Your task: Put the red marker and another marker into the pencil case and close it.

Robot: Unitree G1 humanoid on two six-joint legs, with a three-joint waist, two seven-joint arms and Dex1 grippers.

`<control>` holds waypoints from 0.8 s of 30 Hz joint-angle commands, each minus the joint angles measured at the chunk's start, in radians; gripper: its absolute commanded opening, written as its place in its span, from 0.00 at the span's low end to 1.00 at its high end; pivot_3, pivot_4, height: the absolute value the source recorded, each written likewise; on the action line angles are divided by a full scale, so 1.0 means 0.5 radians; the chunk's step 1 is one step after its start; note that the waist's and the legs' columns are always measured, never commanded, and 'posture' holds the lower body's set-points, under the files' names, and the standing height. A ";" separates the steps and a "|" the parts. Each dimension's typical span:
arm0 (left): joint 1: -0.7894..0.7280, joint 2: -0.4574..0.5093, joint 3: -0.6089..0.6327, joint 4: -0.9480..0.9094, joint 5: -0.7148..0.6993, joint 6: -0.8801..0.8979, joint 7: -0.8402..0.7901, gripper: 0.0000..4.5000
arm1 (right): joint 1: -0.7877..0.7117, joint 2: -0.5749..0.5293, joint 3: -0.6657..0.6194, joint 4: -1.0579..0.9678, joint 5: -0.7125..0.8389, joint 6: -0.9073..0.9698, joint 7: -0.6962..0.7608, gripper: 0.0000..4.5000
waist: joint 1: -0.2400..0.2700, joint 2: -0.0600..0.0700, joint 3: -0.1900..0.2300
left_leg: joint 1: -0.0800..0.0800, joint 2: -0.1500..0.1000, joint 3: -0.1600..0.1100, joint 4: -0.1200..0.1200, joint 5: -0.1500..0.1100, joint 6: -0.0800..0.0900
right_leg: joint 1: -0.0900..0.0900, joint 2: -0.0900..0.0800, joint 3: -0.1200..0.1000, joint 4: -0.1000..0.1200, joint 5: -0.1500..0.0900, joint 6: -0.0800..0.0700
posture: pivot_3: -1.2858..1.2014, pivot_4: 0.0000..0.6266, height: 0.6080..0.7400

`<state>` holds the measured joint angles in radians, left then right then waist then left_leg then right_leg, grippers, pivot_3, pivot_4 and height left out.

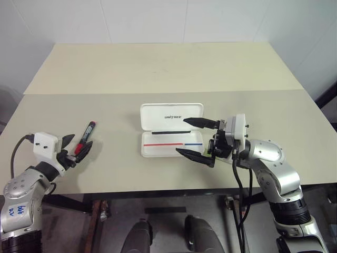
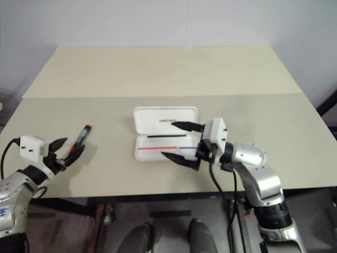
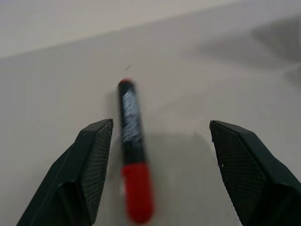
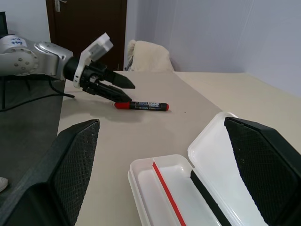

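The red marker [image 1: 86, 137] lies on the table at the left, with a red cap and a dark labelled middle. My left gripper [image 1: 78, 143] is open right at the marker's near end; in the left wrist view the red cap [image 3: 137, 190] lies between the two fingers, closer to one [image 3: 96, 155]. The pencil case [image 1: 158, 117] lies open mid-table, lid flat behind the tray, with a red-and-blue line inside. My right gripper [image 1: 180, 136] is wide open at the case's right end, holding nothing. Another marker is partly hidden beneath my right gripper.
A dark strip [image 4: 209, 195] runs along the hinge inside the case. The pale table [image 1: 158, 68] stretches far behind the case, with a seam across its middle. Its front edge [image 1: 158, 192] is close to both grippers.
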<state>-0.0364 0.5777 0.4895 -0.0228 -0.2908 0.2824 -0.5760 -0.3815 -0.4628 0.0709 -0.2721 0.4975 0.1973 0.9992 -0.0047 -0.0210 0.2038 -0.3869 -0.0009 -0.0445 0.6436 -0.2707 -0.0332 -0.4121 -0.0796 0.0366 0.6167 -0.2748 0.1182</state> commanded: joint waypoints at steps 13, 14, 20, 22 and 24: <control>-0.318 0.047 -0.236 0.571 0.140 -0.137 0.076 0.63 | -0.013 -0.071 -0.082 -0.143 0.041 0.024 -0.050 1.00 | 0.012 0.000 -0.001 | 0.000 0.003 0.000 0.000 0.001 0.000 | 0.001 -0.005 -0.003 0.000 0.000 0.000 | 0.52 0.24 1.00; -0.323 0.044 -0.249 0.570 0.137 -0.142 0.068 0.57 | -0.011 -0.075 -0.085 -0.150 0.043 0.027 -0.054 1.00 | 0.011 0.000 -0.001 | 0.000 0.004 0.000 0.000 0.001 0.000 | 0.002 -0.006 -0.004 0.000 0.000 0.000 | 0.52 0.24 1.00; -0.304 0.022 -0.275 0.506 0.105 -0.101 0.083 0.13 | -0.001 -0.090 -0.095 -0.172 0.046 0.034 -0.064 1.00 | 0.008 0.001 -0.001 | 0.001 0.007 -0.001 0.000 0.002 0.000 | 0.002 -0.007 -0.003 0.000 0.002 -0.002 | 0.52 0.24 1.00; -0.296 0.004 -0.260 0.472 0.088 -0.118 0.100 0.13 | -0.003 -0.092 -0.096 -0.169 0.046 0.034 -0.064 1.00 | 0.008 0.001 -0.001 | 0.001 0.008 -0.001 0.000 0.002 -0.001 | 0.002 -0.007 -0.003 0.000 0.003 -0.004 | 0.52 0.24 1.00; -0.294 -0.036 -0.231 0.396 0.001 -0.112 0.076 0.13 | -0.006 -0.091 -0.095 -0.163 0.044 0.032 -0.062 1.00 | 0.009 0.001 -0.001 | 0.001 0.009 -0.001 0.000 0.002 0.000 | 0.002 -0.007 -0.003 0.000 0.003 -0.004 | 0.52 0.24 1.00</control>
<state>-0.1868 0.5730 0.3718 0.2213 -0.2573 0.2239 -0.5347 -0.3799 -0.5007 0.0540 -0.3145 0.4986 0.2194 0.9756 -0.0004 -0.0206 0.2032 -0.3867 0.0035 -0.0450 0.6438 -0.2694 -0.0334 -0.4110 -0.0833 0.0353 0.6163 -0.2735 0.1164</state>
